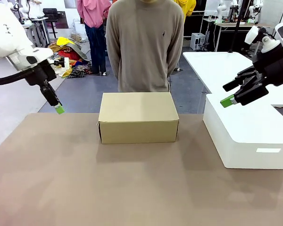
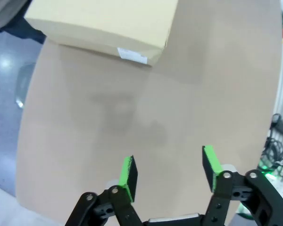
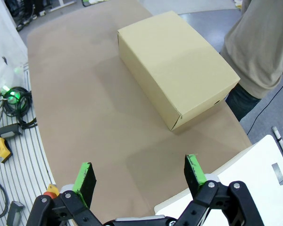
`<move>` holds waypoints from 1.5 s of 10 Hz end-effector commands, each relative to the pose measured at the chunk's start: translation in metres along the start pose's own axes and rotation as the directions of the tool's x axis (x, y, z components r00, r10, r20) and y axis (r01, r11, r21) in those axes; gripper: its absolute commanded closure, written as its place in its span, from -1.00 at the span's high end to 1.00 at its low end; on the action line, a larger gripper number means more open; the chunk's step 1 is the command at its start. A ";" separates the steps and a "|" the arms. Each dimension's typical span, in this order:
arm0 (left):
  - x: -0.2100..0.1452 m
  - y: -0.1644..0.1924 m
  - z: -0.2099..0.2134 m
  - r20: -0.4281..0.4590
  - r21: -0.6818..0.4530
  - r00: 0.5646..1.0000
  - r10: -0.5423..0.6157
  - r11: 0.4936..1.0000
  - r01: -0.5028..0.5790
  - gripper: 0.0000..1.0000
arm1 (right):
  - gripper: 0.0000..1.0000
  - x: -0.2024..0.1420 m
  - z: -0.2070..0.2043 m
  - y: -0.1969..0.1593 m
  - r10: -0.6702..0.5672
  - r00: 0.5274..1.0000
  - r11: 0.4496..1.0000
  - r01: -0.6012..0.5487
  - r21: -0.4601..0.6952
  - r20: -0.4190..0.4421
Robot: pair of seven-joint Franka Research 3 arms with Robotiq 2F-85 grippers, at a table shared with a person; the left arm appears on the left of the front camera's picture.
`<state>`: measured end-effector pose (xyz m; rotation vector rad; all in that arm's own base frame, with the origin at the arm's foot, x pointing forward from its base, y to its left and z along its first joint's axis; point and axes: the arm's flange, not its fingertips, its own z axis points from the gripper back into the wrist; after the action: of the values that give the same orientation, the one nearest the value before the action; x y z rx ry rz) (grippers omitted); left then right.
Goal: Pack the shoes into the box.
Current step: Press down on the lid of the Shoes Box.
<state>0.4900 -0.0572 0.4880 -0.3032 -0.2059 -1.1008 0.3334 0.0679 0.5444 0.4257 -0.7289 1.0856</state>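
I am looking at the box (image 1: 138,117), a plain brown cardboard shoebox, sitting closed and level toward the far side of the tan table (image 1: 85,183), just in front of the person (image 1: 144,44). A small white label (image 2: 132,55) is showing on one end. Its lid is lying flat.

box contents: you can't see inside; the box (image 1: 138,117) is shut.
white bin (image 1: 247,136): cut off at right frame edge.
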 end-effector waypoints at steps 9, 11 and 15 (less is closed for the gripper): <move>-0.011 -0.028 -0.004 -0.064 0.050 0.996 -0.067 0.996 0.070 1.00 | -1.00 0.101 -0.025 -0.028 -0.135 0.951 0.990 0.142 0.004 -0.279; -0.011 -0.028 -0.004 -0.064 0.050 0.996 -0.067 0.996 0.070 1.00 | -1.00 0.140 -0.042 -0.036 -0.205 0.926 0.978 0.184 -0.095 -0.316; -0.011 -0.028 -0.004 -0.064 0.050 0.996 -0.067 0.996 0.070 1.00 | -1.00 0.188 -0.081 -0.045 -0.298 0.870 0.952 0.241 -0.188 -0.394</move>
<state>0.4582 -0.0616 0.4830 -0.2114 -0.1810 -1.1808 0.4441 0.2136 0.6155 0.2057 -0.3862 0.8550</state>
